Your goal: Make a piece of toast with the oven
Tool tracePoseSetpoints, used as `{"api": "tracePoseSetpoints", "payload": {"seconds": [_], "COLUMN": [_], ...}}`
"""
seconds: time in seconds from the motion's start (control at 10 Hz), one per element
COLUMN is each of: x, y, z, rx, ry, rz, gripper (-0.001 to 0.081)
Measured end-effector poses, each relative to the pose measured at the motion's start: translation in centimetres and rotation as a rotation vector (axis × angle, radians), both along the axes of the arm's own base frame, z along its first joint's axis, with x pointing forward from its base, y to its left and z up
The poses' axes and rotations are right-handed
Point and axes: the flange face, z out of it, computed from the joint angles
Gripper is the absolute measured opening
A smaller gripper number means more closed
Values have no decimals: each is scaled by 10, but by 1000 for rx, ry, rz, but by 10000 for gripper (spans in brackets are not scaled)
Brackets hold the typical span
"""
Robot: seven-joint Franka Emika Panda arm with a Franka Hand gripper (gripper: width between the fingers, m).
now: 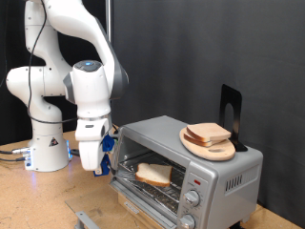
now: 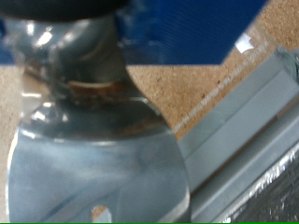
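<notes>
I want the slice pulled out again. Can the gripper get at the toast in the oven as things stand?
Probably yes. The oven is open, the toast lies uncovered on the rack, and the gripper hangs beside the opening on the exterior view's left with nothing between them.

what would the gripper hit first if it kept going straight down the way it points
Probably the wooden table, just beside the oven's open door. The gripper points down there, though depth is unclear and it might catch the door's edge instead.
</notes>
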Motion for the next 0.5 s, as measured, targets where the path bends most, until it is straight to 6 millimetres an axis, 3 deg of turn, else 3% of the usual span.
{"api": "tracePoseSetpoints", "payload": {"seconds": [0.5], "x": [-5], "y": [-19], "z": [-2], "rx": [15], "ry": [15], "rz": [7], "gripper": [393]}}
